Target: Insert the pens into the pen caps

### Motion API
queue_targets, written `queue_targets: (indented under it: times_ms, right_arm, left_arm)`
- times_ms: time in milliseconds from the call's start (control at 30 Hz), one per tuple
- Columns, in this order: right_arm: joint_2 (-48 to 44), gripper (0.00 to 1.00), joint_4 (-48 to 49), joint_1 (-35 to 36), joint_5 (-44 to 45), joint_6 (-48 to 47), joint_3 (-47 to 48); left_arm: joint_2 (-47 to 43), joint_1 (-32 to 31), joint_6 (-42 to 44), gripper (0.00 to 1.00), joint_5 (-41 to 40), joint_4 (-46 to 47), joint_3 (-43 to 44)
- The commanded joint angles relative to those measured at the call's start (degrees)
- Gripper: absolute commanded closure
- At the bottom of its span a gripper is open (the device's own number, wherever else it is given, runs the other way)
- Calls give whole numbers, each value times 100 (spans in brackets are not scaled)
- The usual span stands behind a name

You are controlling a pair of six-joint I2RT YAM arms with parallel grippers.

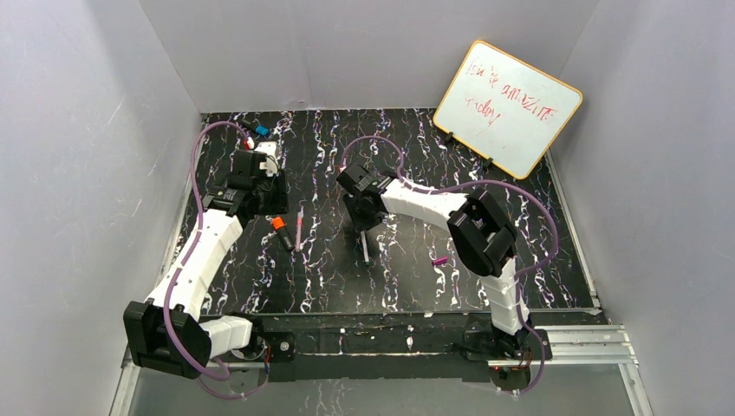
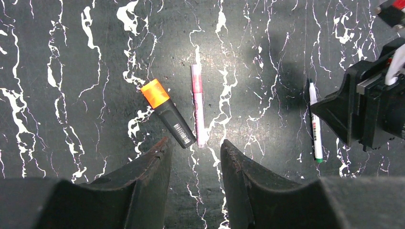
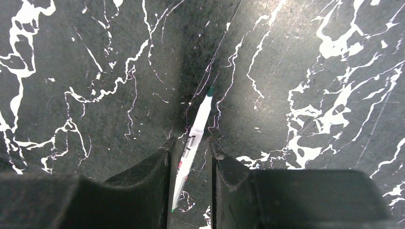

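Black, white-veined table top (image 1: 416, 173) runs open to the far side and right of my right gripper (image 3: 191, 143). Grey walls (image 1: 87, 173) close off the left, far and right edges, and a white dry-erase board (image 1: 507, 108) leans in the far right corner. My right jaws are parted narrowly, straddling the thin white pen (image 3: 196, 129), which lies flat with a slit of table on each side; no grip. My left gripper (image 2: 195, 141) hovers released. The short thick black marker with an orange end (image 2: 168, 113) and the thin pink pen (image 2: 198, 106) lie side by side just beyond its fingertips. A small magenta cap (image 1: 440, 260) lies well to the right, beside my right arm.
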Motion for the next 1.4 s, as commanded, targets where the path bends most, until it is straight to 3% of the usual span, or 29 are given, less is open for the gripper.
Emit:
queue_targets:
  times_ms: [0, 400, 567, 700, 867, 1000, 1067, 1133, 1367]
  right_arm:
    - [131, 65, -153, 111, 112, 42, -44]
    - [200, 71, -60, 152, 1, 51, -322]
    - [242, 93, -24, 169, -47, 29, -345]
    - [-139, 97, 404, 173, -221, -12, -555]
    - [-1176, 97, 1258, 139, -64, 182, -920]
    - [-2187, 96, 2248, 100, 110, 422, -1374]
    - [-2542, 96, 2534, 85, 154, 528, -1449]
    - [-2826, 96, 2721, 85, 154, 619, -1436]
    - [-3080, 97, 2979, 85, -8, 757, -1366]
  left_arm:
    - [-158, 49, 70, 60, 108, -137, 75]
    - [-133, 76, 68, 60, 108, -142, 109]
    - [-130, 111, 38, 60, 173, -114, 89]
    - [-224, 162, -51, 59, 891, 222, -148]
    - [-670, 173, -743, 59, 2678, 1872, -1327]
    - [-1274, 167, -1895, 58, 3708, 4401, -2724]
    - [-1448, 163, -2727, 56, 3949, 5974, -3361]
    - [-1518, 139, -3118, 55, 3953, 6798, -3775]
    - [-1450, -107, -3619, 52, 4196, 8128, -4137]
